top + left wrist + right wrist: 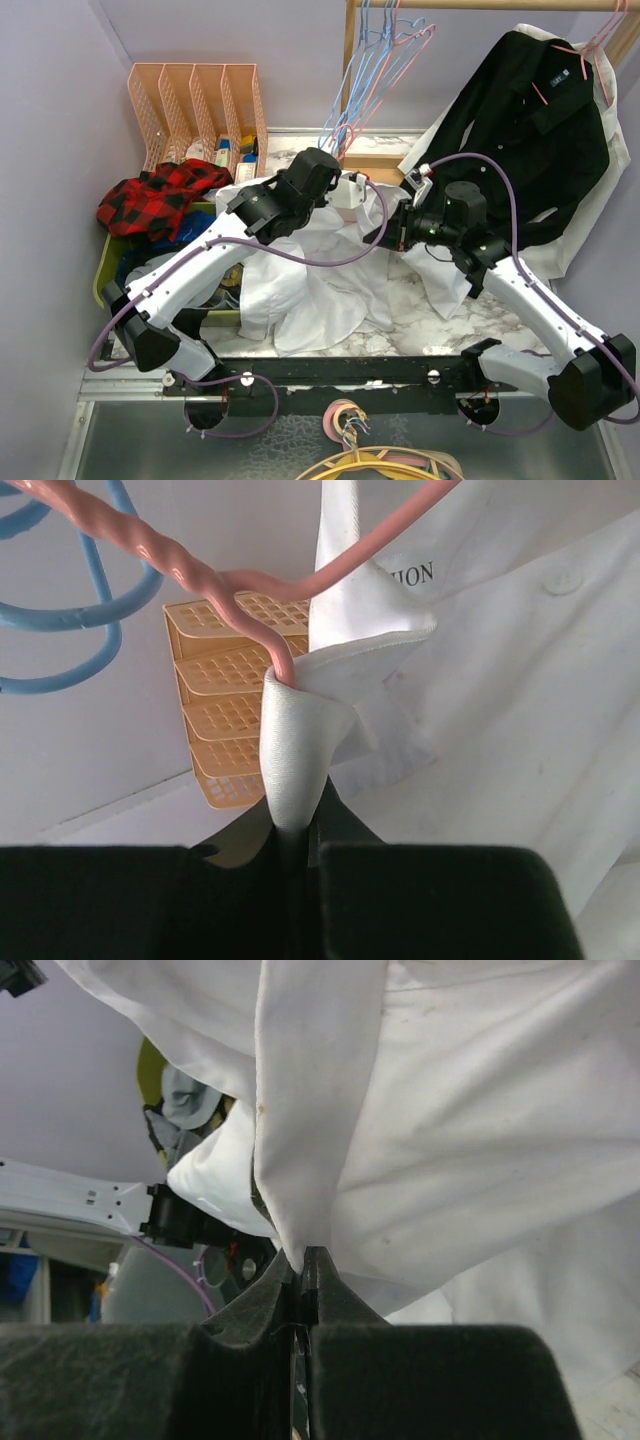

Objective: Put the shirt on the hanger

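Clamped tight, the black left gripper (297, 832) is pinching the thin white collared shirt (520, 690) at the twisted pink hanger (190, 570). Likewise, the right gripper (303, 1272) is clenching another fold above the marble table (440, 320).

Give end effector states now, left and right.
Left end effector: closed, pinching a fold of the shirt where it meets the hanger.
Right end effector: closed on a fold of the same shirt.

White links (190, 265), black joints (265, 205), purple cables (310, 264), black left pincer (299, 832)
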You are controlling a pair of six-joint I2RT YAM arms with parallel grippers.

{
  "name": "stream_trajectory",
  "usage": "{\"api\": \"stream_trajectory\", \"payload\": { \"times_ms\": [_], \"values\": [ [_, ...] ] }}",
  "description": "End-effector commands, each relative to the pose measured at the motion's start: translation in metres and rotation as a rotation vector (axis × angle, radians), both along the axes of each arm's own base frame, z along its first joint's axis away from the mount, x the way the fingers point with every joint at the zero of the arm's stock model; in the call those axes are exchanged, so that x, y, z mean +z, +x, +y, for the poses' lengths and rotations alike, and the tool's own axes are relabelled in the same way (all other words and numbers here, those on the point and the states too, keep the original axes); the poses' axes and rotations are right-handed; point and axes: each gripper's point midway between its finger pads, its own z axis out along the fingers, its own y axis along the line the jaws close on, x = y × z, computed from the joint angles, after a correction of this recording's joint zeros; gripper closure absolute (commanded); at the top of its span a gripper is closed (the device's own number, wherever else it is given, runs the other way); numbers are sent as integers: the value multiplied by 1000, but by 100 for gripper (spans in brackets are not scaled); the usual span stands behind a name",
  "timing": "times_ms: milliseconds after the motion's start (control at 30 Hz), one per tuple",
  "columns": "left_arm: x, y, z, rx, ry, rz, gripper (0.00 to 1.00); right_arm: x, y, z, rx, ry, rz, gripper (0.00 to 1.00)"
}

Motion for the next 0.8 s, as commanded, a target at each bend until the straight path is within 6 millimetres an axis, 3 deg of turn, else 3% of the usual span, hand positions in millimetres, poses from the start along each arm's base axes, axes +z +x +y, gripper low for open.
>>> {"api": "stream_trajectory", "payload": {
  "times_ms": [0,100,200,300,433,567,767],
  "values": [
    [18,-1,-2,27,-146,-31,100,29,-9,16,124,148,-39,99],
    [10,-2,2,27,-118,-23,100,53,-14,20,166,209,-87,99],
    [-2,-1,16,41,-11,-51,100,70,-1,15,95,170,-154,99],
    [-11,2,37,66,82,-91,100,69,15,6,6,66,-158,99],
    [0,3,52,102,51,-124,100,74,17,0,-22,26,-170,99],
    [12,2,50,112,-61,-119,100,64,12,2,-4,35,-128,99],
    [30,-17,25,25,-290,-11,100,37,1,9,51,88,-60,99]
  ]
}}
